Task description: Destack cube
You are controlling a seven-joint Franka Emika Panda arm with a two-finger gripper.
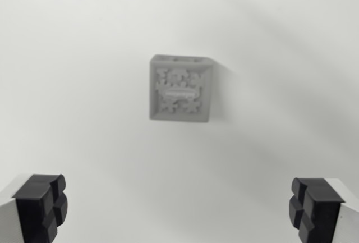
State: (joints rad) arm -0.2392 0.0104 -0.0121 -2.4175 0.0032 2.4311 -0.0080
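Centre of the wrist view, slightly high: grey cube (180, 88) sits on a plain white surface (84, 58), its shadow falling toward the wrist view's right; bare surface all round its edges; gripper (179, 212) hangs well apart from it, fingers (40, 206) spread wide, nothing between them; raised pattern on the cube's top face, blurred, no legible writing.

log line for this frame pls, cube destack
phase: approach | gripper: open, empty, above surface | grey cube: centred ahead, untouched | stack: cannot tell from top view
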